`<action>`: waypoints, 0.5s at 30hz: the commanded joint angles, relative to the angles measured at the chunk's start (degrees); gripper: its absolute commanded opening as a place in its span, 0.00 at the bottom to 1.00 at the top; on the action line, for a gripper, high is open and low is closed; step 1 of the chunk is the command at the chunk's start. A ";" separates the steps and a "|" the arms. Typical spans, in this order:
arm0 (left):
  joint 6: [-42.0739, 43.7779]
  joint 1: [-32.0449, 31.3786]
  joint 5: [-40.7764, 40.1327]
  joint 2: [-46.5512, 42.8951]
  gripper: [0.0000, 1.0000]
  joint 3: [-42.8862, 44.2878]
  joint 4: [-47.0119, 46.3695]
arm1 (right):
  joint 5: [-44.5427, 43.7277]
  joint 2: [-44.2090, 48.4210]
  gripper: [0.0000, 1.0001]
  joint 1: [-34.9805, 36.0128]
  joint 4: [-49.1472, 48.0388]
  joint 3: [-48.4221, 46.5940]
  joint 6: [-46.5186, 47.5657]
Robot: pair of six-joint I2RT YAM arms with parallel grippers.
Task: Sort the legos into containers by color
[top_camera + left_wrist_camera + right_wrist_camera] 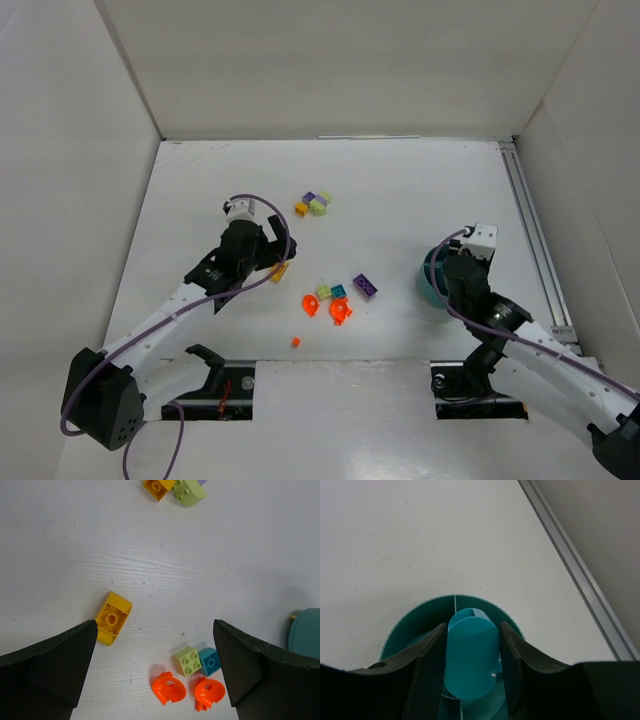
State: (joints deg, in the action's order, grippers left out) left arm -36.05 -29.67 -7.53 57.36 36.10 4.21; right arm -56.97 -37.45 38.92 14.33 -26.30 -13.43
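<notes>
The legos lie scattered on the white table. A yellow brick [114,617] sits upside down beside the left fingertip of my left gripper [155,627], which hangs open above the table with nothing in it. Below it are a pale green brick [188,660], a teal brick [209,661] and two orange-red rounded pieces [169,689]. A purple brick [365,286] lies to their right. My right gripper [472,630] holds a teal piece over the teal bowl [415,625], the container. Its compartments that show hold nothing.
Another cluster lies farther back: an orange-yellow brick [159,487], a pale green rounded piece [190,492] and a purple one [309,198]. A tiny orange piece [296,342] lies near the front. A metal rail [580,575] runs along the right wall.
</notes>
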 commanded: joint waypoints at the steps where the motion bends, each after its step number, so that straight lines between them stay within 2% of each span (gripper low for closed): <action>1: 0.63 -0.30 0.32 0.12 1.00 0.29 -2.19 | 1.42 -1.39 0.33 -0.51 -5.98 -0.06 1.48; 5: 0.63 -0.30 0.94 0.64 1.00 0.82 -2.19 | 3.43 -2.80 0.37 -1.04 -5.98 -0.06 1.48; 9: 0.63 -0.30 0.94 0.64 1.00 0.82 -2.19 | 4.59 -2.27 0.46 -1.04 -5.98 -0.06 0.86; 12: 0.63 -0.30 1.47 0.64 1.00 0.82 -2.19 | 5.81 -1.14 0.59 -1.04 -5.98 0.55 0.34; 15: 0.63 -0.30 1.99 0.64 1.00 0.82 -2.19 | 6.35 -0.60 0.63 -1.04 -5.98 1.08 0.34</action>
State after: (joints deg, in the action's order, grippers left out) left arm -36.05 -29.67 -6.44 58.33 36.10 4.03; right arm -51.72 -39.03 38.26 11.25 -25.52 -12.47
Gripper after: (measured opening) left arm 0.997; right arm 0.622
